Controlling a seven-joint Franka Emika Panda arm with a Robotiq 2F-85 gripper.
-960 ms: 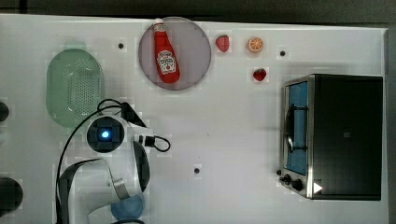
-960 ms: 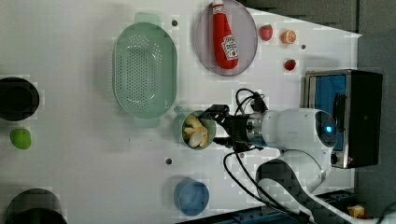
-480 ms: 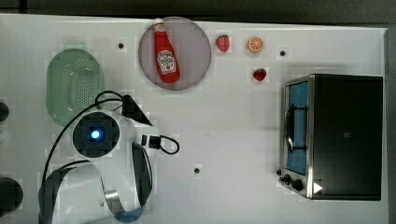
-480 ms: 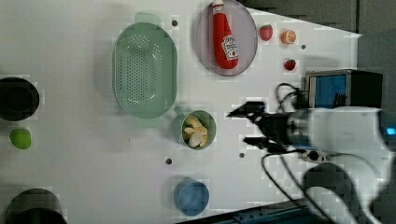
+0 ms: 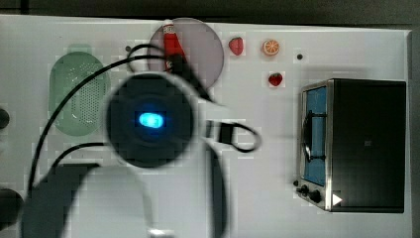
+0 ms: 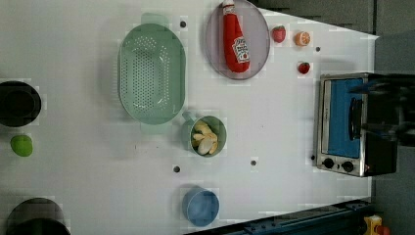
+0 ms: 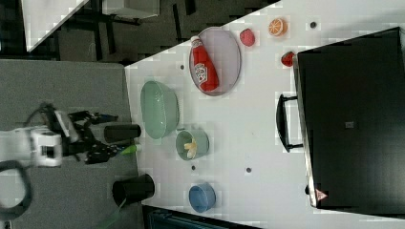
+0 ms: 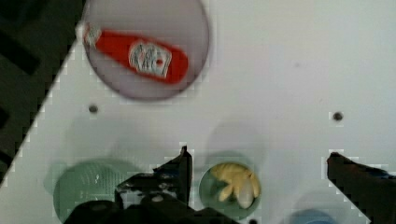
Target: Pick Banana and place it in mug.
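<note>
The teal-green mug (image 6: 205, 136) stands on the white table just beside the colander's end, with the yellow banana (image 6: 204, 140) lying inside it. The wrist view looks down from high up on the mug (image 8: 229, 189) and the banana (image 8: 236, 183) between the two dark fingers (image 8: 175, 172). My gripper (image 8: 258, 154) is open and holds nothing. In the left view the gripper (image 6: 379, 107) hangs raised in front of the oven, far to the right of the mug. In the right view the gripper (image 7: 100, 134) hovers left of the table's edge, away from the mug (image 7: 192, 143).
A pale-green colander (image 6: 151, 73) lies beside the mug. A purple plate (image 6: 215, 44) carries a red ketchup bottle (image 6: 236, 36). A blue cup (image 6: 200, 206), a toaster oven (image 6: 342, 122), small red fruits (image 6: 278, 33), an orange slice (image 6: 302, 38) and black containers (image 6: 19, 103) ring the table.
The arm has risen away from the mug, growing large in the top view and sliding right in the left view. The banana stays in the mug; the gripper remains open.
</note>
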